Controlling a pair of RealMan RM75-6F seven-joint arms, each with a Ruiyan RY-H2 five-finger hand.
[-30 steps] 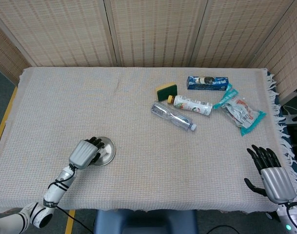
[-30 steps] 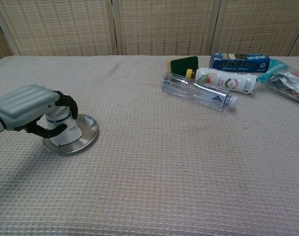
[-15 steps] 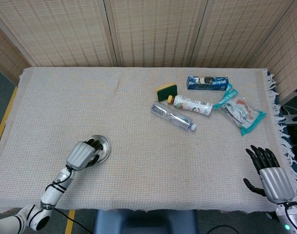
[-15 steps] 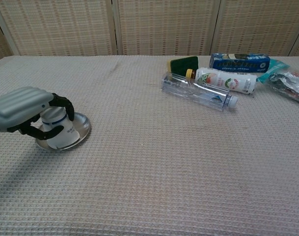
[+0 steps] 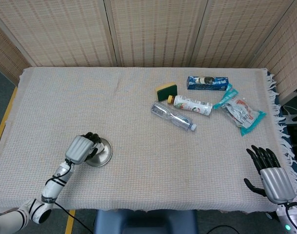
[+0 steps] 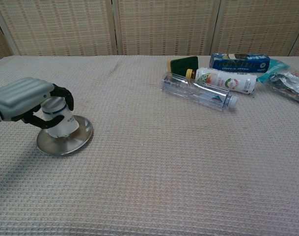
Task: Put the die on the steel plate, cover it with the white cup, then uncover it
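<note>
Change: since half a second ago the left hand [image 6: 22, 100] has raised the white cup [image 6: 59, 117], tilted, so its rim sits higher over the steel plate [image 6: 66, 142]; more bare plate shows in the chest view.
Left fingers: dark fingers [image 6: 64, 96] clamped round the cup, on the tabletop's [image 5: 138, 122] left front.
Right hand [image 5: 271, 173]: at the right front edge, fingers spread apart, holding nothing.
Die: not visible; the cup and hand hide the plate's middle.
Cut off: the right arm leaves the head view; the snack packet [image 5: 241, 111] is clipped in the chest view.
</note>
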